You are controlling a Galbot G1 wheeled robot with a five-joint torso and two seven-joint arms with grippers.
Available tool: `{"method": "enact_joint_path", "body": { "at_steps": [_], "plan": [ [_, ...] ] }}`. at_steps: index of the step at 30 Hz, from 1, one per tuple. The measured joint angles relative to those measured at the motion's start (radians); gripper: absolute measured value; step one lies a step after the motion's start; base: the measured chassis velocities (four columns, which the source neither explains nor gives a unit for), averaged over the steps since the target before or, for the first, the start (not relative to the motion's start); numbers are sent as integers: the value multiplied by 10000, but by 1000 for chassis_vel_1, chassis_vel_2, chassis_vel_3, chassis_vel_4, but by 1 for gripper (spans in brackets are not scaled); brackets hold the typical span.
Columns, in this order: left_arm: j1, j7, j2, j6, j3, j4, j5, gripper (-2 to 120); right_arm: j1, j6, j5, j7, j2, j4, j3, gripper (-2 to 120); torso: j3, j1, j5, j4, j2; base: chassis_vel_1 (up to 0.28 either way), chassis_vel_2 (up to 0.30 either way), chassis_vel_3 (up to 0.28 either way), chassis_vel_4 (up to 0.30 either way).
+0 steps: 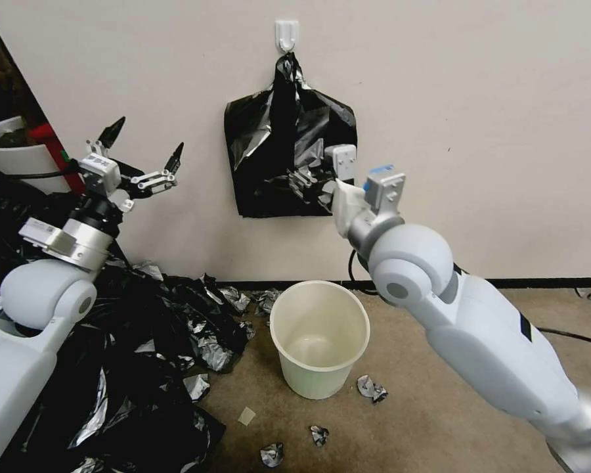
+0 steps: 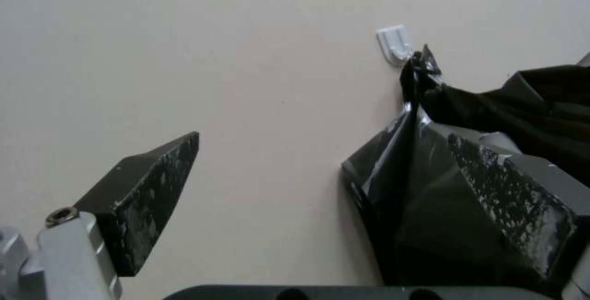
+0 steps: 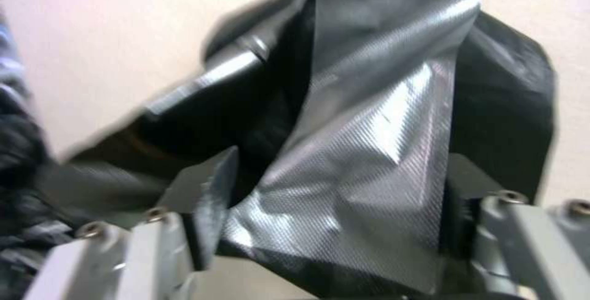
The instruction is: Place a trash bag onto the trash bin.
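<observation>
Right gripper point(image 1: 308, 176) had its jaws apart around film of the hanging bag stack point(image 1: 289, 157); left gripper point(image 1: 144, 154) gaped idle. It could've grabbed several bags together.

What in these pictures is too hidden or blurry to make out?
- Head view: right gripper is dark against the hanging stack of bags, so its grip is unclear.
- Right wrist view: motion blur smears the film between its fingers.
- Head view: the planter is cut by the edge.

One trash bin point(image 1: 320, 338), one hanging stack of black bags point(image 1: 289, 154), one wall hook point(image 1: 287, 35), two grippers, several crumpled scraps on the floor.
</observation>
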Motion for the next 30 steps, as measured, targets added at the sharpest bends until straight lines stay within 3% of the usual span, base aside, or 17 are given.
{"method": "enact_joint_path", "body": {
  "at_steps": [7, 9, 23, 30],
  "plan": [
    [34, 1, -63, -23, -19, 7, 145, 100, 209, -439, 79, 850, 267, -221, -191, 97, 1, 0, 2, -1, 0, 0, 0, 0, 0],
    [36, 1, -69, -29, -25, 13, 147, 100, 208, -439, 113, 897, 266, -229, -180, 96, 0, 0, 1, -1, 0, 0, 0, 0, 0],
    [-108, -34, -72, -35, 14, 123, 142, 100, -66, -365, 245, 835, 210, -25, -88, 44, 0, 0, 2, -1, 0, 0, 0, 0, 0],
    [-264, -78, -16, -40, 89, 229, 96, 100, -515, 239, 74, 111, 9, 243, 56, 21, 0, 0, 2, -1, 0, 0, 0, 0, 0]
  ]
}}
